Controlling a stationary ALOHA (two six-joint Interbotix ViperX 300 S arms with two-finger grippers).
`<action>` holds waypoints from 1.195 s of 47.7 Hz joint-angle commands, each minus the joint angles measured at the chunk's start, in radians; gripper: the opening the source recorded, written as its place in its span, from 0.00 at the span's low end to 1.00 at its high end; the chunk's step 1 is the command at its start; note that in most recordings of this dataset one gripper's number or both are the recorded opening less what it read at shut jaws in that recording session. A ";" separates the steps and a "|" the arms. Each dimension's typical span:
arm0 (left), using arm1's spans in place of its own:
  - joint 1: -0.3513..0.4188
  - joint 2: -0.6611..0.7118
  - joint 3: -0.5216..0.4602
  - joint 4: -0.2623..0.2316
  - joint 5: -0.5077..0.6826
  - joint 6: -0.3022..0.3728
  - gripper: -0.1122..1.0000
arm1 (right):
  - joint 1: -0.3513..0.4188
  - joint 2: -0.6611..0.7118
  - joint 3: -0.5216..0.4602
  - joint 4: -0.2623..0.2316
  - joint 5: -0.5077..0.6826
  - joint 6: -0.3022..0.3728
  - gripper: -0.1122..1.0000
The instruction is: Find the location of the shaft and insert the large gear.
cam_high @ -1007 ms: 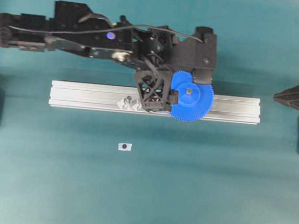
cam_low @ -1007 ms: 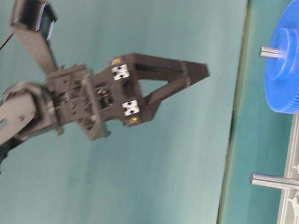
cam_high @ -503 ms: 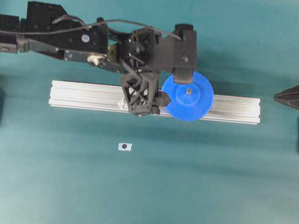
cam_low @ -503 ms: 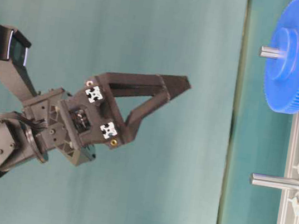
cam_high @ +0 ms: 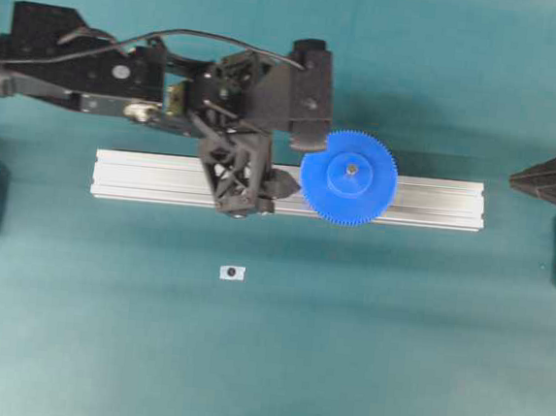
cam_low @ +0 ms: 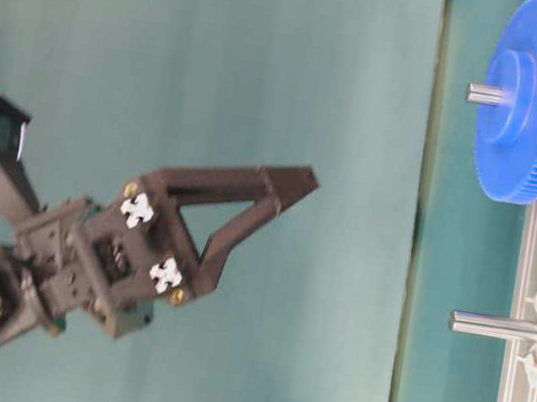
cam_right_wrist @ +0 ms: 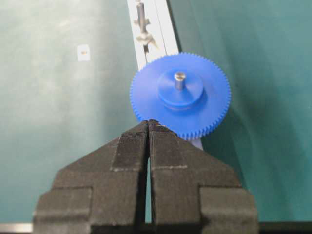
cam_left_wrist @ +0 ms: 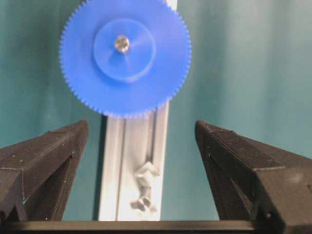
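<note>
The large gear (cam_high: 348, 177) sits flat on the aluminium rail (cam_high: 434, 202) with a metal shaft (cam_left_wrist: 122, 44) poking up through its hub, its axis upright from the counter (cam_high: 343, 350). The left pincer (cam_high: 280, 160) hangs just beside the gear on the rail's left stretch, jaws spread wide and gripping nothing, so the gear lies ahead of it along the rail. The right pincer (cam_right_wrist: 148, 126) is closed, empty, pointing at the gear from farther off, so the left arm looks nearer.
</note>
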 commanded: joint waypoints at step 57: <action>-0.021 -0.164 0.184 0.003 -0.192 -0.031 0.91 | -0.002 -0.005 -0.011 0.002 -0.003 0.011 0.10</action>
